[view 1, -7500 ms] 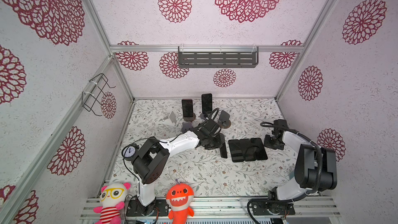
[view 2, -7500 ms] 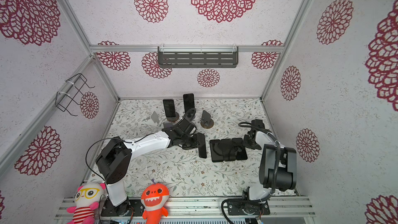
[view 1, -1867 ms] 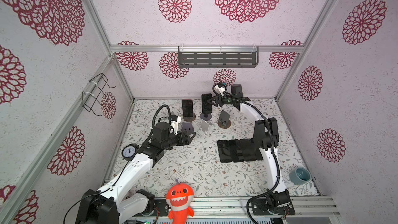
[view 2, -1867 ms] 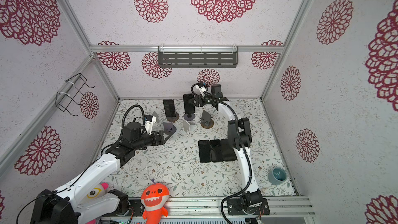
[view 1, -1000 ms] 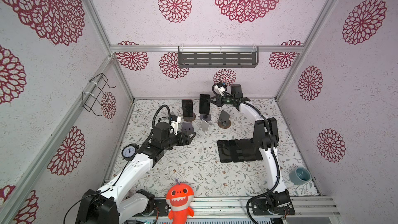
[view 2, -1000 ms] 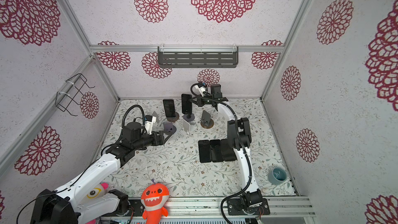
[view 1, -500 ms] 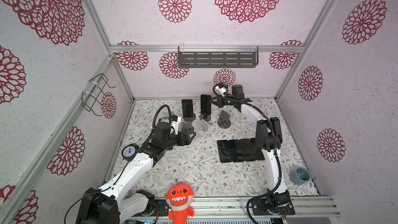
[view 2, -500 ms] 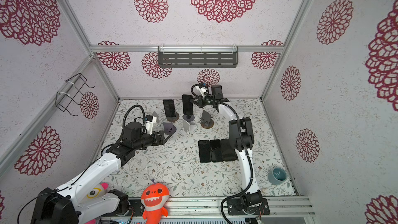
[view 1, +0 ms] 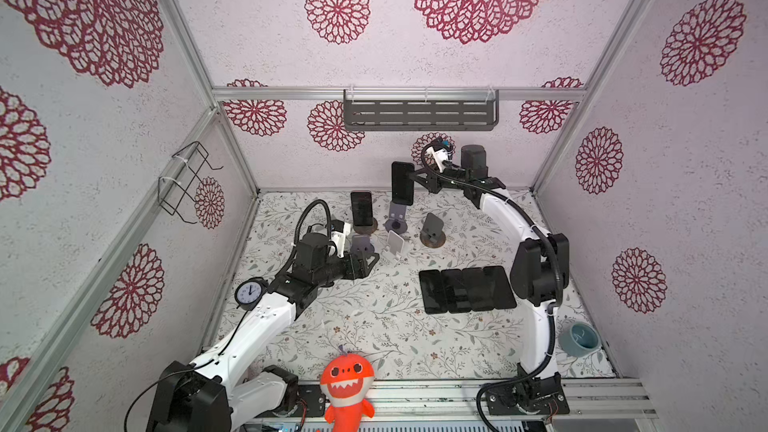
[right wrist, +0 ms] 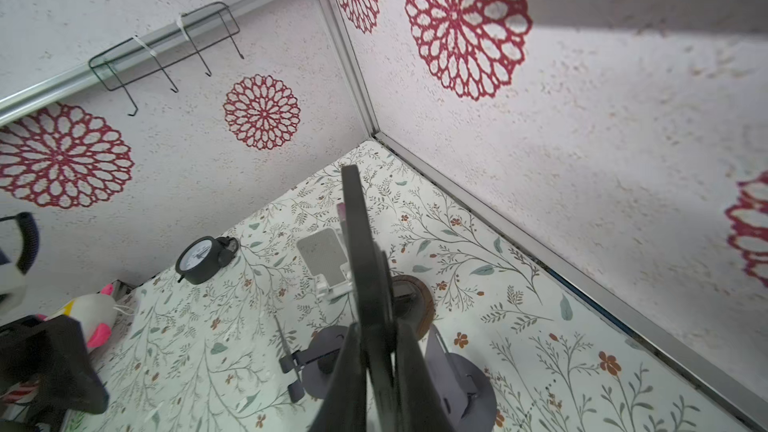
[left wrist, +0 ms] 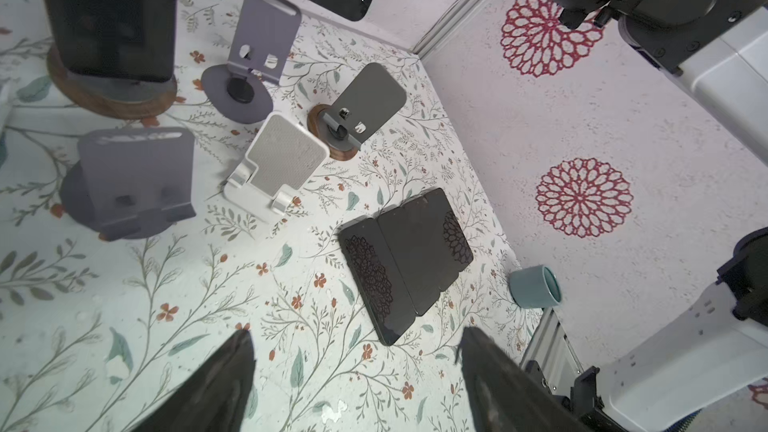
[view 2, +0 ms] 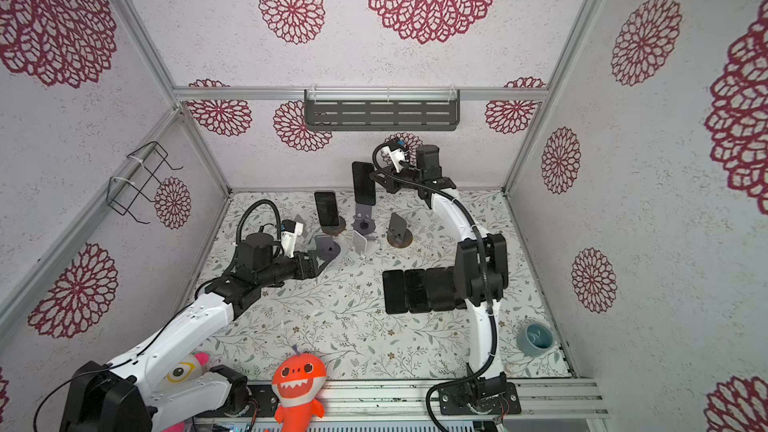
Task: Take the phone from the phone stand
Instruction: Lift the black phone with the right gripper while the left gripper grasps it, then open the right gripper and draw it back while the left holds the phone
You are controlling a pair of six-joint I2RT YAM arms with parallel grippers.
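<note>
My right gripper (view 1: 415,178) is shut on the edge of a black phone (view 1: 402,182), upright in the air near the back wall. The phone hangs just above the purple phone stand (view 1: 397,218), apart from it, in both top views (view 2: 364,188). In the right wrist view the phone (right wrist: 357,243) runs edge-on between my fingertips, right gripper (right wrist: 376,330). My left gripper (view 1: 370,261) is open and empty, low over the table left of the stands; left gripper (left wrist: 357,367) shows the floral table and flat black phones between its fingers.
A second phone (view 1: 361,207) stands on a wood-based stand. A white stand (view 1: 395,245), a grey stand (view 1: 432,228) and another purple stand (view 1: 360,243) are empty. Several phones (view 1: 465,288) lie flat. A teal cup (view 1: 577,338), clock (view 1: 250,292) and orange toy (view 1: 347,380) sit nearer.
My right gripper has raised the black phone upward, so it now hangs higher above the purple stand. The left arm has moved too.
</note>
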